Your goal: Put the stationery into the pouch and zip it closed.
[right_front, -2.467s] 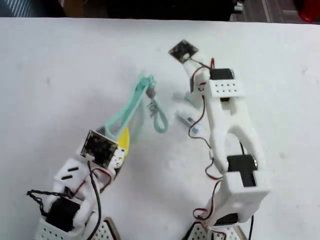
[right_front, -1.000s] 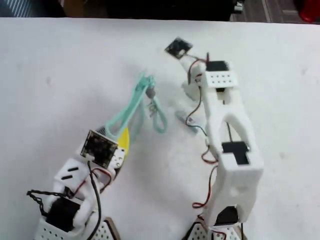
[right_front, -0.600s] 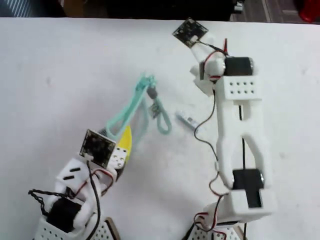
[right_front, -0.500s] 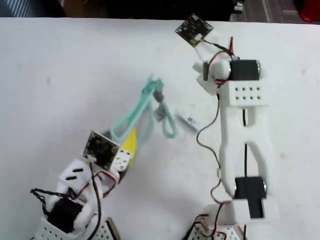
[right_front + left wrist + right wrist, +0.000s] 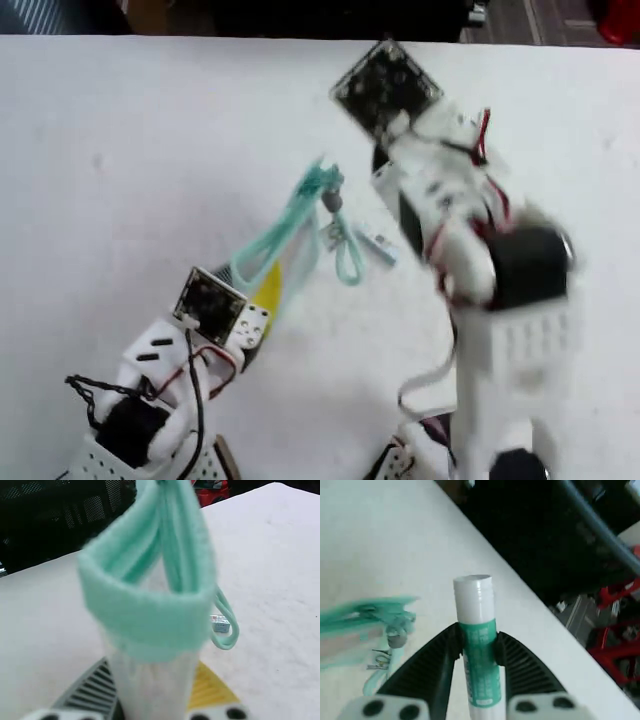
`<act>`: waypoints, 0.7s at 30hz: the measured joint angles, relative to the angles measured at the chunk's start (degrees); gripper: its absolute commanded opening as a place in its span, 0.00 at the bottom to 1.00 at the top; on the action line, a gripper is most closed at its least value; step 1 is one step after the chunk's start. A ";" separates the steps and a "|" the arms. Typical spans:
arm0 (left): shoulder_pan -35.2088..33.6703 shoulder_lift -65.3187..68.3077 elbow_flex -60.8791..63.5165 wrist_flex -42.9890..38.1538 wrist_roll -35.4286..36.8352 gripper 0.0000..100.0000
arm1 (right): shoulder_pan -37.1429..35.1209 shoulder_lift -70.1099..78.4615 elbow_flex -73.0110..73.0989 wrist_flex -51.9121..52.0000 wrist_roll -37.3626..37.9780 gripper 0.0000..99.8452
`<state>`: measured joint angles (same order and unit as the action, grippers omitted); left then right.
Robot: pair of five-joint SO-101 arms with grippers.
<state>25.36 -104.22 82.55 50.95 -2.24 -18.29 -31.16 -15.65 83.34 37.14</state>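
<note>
1. The left jaws are pinching the clear end of the pouch point(image 5: 150, 610), as the left wrist view is showing. Its mint rim is standing open in a loop.
2. From above, the pouch is stretching away from the left arm across the table point(image 5: 120, 150), with its strap loop point(image 5: 347, 258) lying at the far end.
3. A small white item point(image 5: 375, 240) is lying flat on the table just beside that loop (too small to identify).
4. In the right wrist view, the right jaws are gripping a glue stick point(image 5: 475, 605) around its green label, and the white cap is sticking out past the tips.
5. The right arm point(image 5: 480, 250) is hanging above the table near the white item.
</note>
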 measured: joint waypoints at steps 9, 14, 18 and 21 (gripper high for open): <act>-3.78 -0.44 -0.09 1.23 4.92 0.18 | -9.32 -5.89 -8.88 0.00 -11.69 0.02; -4.04 -0.44 -0.09 1.23 5.45 0.21 | -16.79 -6.24 -9.05 -1.05 -19.08 0.02; -4.04 -0.44 -0.09 1.23 5.63 0.22 | -22.68 -7.21 -8.88 -1.41 -24.53 0.02; -4.04 -0.44 -0.09 1.23 5.71 0.22 | -24.88 -7.82 -6.42 -2.46 -26.02 0.02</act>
<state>21.32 -104.66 82.46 52.18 3.47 -43.16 -38.99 -22.07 80.88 11.12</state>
